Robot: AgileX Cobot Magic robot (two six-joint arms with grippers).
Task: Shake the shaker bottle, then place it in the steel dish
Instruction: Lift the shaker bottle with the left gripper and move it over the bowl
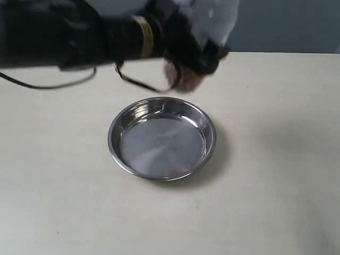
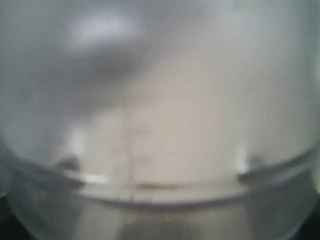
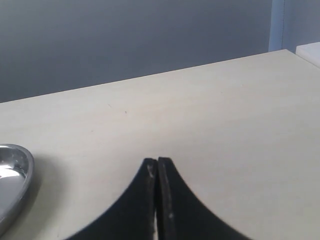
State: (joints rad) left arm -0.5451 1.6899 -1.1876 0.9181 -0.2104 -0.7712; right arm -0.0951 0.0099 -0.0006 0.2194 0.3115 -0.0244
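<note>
The steel dish [image 1: 162,139] sits on the table, round, shiny and with nothing in it. Above its far rim my left gripper [image 1: 194,58] reaches in from the left, blurred by motion, shut on the shaker bottle [image 1: 212,21]. The bottle's clear body smears upward; a reddish-brown smudge shows low at the gripper. The left wrist view is filled by the bottle's clear wall [image 2: 160,120], and the fingers are hidden there. My right gripper [image 3: 158,162] is shut with nothing in it, low over the table, the dish's rim [image 3: 22,172] off to one side.
The beige table [image 1: 276,159] spreads all round the dish. A black cable [image 1: 48,86] hangs from the left arm above the table. A grey wall stands behind the table's far edge. A white object [image 3: 309,50] shows at the table's corner.
</note>
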